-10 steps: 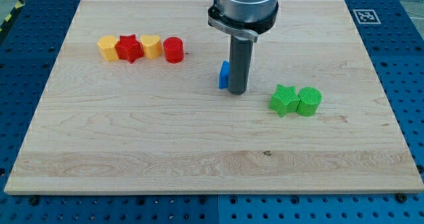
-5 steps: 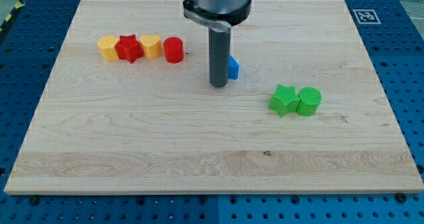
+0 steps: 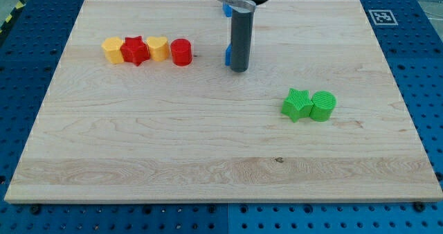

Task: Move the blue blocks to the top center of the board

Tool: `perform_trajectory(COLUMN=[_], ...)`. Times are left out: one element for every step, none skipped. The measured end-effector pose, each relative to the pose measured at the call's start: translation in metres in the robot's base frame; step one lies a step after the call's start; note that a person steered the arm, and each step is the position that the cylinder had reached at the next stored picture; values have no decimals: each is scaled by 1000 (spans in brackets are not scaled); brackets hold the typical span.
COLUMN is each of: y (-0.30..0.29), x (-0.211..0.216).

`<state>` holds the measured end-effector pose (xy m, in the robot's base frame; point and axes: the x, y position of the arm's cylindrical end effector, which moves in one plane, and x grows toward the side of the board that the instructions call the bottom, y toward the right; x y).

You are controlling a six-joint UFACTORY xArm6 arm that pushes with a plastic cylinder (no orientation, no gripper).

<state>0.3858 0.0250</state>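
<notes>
Nearest the view's bottom, the wooden surface [image 3: 208, 172] lies bare, resting on a blue perforated base [image 3: 14, 88].

Further up on the view's right, 2 green blocks sit touching: a green star-like block [image 3: 297, 103] and, on its right, a green cylinder [image 3: 323, 105].

Above them, near the middle of the view, the dark rod comes down from the arm's round head at the top edge. My tip [image 3: 239, 69] rests on the surface. The tool is a plain rod with nothing to clench or release; it grasps nothing.

A blue block [image 3: 227, 55] shows as a thin sliver against the rod's left side, just above my tip; most of it is hidden behind the rod, so its shape cannot be told. It appears to touch the rod.

On the view's left, at about that same depth, 4 blocks stand in a touching row: a yellow block [image 3: 111, 50], a red star [image 3: 135, 50], a yellow heart-shaped block [image 3: 158, 48] and a red cylinder [image 3: 181, 52].

Farthest, near the top centre, a second blue block [image 3: 226, 10] peeks out just left of the rod, under the arm's head; its shape is also hidden.
</notes>
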Motion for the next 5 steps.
perform_trajectory(y=[0,-3,-26,-52,-54], x=[-27,-47,-64,-80,-91])
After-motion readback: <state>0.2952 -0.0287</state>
